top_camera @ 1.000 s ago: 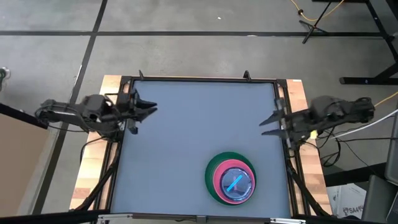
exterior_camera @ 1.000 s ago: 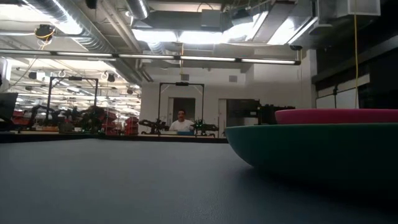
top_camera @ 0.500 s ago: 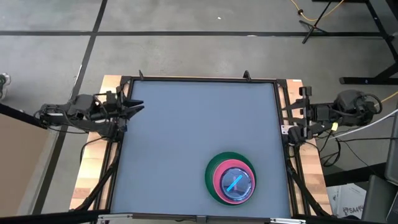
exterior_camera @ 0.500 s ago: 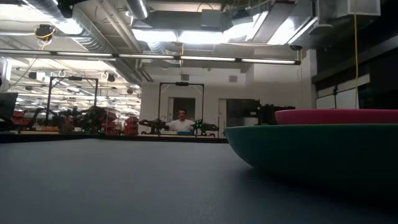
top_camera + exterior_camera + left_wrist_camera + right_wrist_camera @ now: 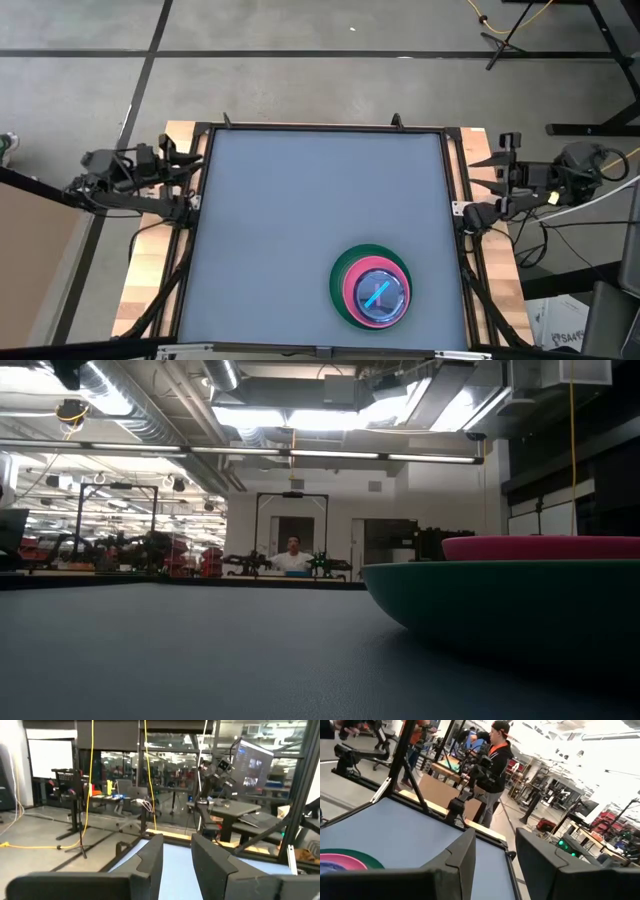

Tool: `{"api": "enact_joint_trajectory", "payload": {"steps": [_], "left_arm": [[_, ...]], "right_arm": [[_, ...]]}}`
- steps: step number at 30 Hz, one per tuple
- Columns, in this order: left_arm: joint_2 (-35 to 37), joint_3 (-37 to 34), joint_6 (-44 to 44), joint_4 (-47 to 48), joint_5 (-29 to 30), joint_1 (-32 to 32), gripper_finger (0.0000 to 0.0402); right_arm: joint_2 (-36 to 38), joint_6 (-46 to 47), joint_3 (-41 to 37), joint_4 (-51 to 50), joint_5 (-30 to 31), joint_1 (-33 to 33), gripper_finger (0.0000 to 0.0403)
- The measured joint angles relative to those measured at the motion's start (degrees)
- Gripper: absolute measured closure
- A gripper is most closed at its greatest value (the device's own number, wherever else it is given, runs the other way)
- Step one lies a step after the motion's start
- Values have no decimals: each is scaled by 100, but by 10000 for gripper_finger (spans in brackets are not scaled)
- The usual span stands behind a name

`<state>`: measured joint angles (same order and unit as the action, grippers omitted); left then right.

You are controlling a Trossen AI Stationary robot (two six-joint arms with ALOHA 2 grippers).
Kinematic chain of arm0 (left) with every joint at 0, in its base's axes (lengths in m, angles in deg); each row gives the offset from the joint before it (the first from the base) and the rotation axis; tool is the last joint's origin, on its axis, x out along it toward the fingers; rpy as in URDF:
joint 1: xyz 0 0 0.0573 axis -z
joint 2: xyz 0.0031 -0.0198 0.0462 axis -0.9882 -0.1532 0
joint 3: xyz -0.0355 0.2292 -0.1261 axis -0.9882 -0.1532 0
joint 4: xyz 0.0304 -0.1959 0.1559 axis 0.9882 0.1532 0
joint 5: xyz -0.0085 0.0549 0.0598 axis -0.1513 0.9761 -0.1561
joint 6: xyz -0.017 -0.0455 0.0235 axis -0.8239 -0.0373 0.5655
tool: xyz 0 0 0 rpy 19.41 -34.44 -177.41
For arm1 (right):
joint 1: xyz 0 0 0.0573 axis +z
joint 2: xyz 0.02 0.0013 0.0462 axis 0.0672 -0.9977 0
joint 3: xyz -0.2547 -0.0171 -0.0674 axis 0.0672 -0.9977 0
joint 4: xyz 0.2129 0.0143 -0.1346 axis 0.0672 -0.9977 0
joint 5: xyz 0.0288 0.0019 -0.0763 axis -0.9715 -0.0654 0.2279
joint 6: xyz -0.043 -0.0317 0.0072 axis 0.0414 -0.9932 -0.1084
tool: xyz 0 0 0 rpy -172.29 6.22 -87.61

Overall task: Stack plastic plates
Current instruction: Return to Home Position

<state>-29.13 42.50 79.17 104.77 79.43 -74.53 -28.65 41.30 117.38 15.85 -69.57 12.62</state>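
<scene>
High view: plates (image 5: 371, 286) stacked on tabletop (image 5: 300, 200); left jaws and right jaws spread at opposite edges; home both arms well clear of them.

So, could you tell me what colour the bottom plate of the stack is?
The large round plastic plate is green, clearest in the high view.

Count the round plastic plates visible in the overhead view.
3 distinguishable, stacked on the grey table, right side: large green plastic plate lowest, opaque pink plate on it, translucent blue plate on top. More may be hidden between.
</scene>
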Motion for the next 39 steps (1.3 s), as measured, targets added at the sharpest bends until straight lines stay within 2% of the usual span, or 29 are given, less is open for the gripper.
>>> {"api": "enact_joint_trajectory", "payload": {"steps": [12,19,23,25,27,32,39], "left_arm": [[25,31,-72,761,-131,4,308],[27,-362,-113,475,-207,2,308],[26,-942,-165,-118,-286,2,308],[21,-1281,-167,-547,-295,2,308],[25,-1631,-164,-987,-321,0,308],[23,-2424,-164,-1935,-712,0,308],[27,-3403,39,-3491,-881,-2,308]], "right_arm": [[587,-60,-78,-334,97,0,267],[1353,-488,-1113,364,342,0,267],[1346,-437,-1667,723,731,2,267],[1343,-392,-1955,1291,720,0,267],[1358,-392,-2272,1453,705,0,267],[1356,-223,-2909,2303,328,0,267],[1347,-184,-3995,3652,339,0,267]]}}
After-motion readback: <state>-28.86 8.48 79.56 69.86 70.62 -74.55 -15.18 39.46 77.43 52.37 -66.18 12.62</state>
